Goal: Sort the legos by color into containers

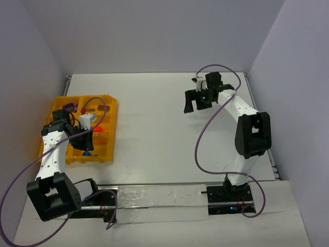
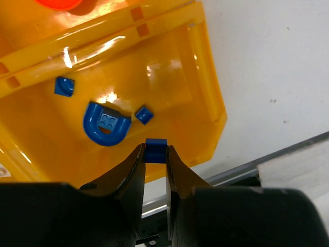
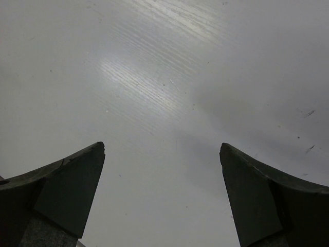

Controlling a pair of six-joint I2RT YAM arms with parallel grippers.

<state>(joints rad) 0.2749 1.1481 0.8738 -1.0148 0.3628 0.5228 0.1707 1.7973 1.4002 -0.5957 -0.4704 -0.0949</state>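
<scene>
The left arm (image 1: 51, 149) is reaching over the yellow-orange tray (image 1: 61, 100), which is sitting on the left side of the white counter (image 1: 154, 128). The left jaws are pinching a small blue brick (image 2: 155, 150) between their tips and holding it just over the near wall of the tray's near-right corner compartment (image 2: 205, 67). Inside that compartment other blue pieces are lying apart from one another: a curved blue arch (image 2: 107, 123) with a small studded plate (image 2: 107, 119) sitting in its hollow, a little blue tile (image 2: 64, 86) farther in, and another little blue tile (image 2: 144, 114) just beside the arch. An orange-red piece (image 2: 56, 4) is showing in the next compartment beyond the divider. From above, a purple piece (image 1: 68, 107) is lying in a far compartment and orange-red bits (image 1: 100, 128) are glowing in a middle one on the right column. The right arm (image 1: 241, 110) is stretching toward the far right part of the counter, well apart from the tray. The right jaws are standing wide apart, gripping nothing, with only bare, lightly scuffed counter (image 3: 164, 77) showing between them.
</scene>
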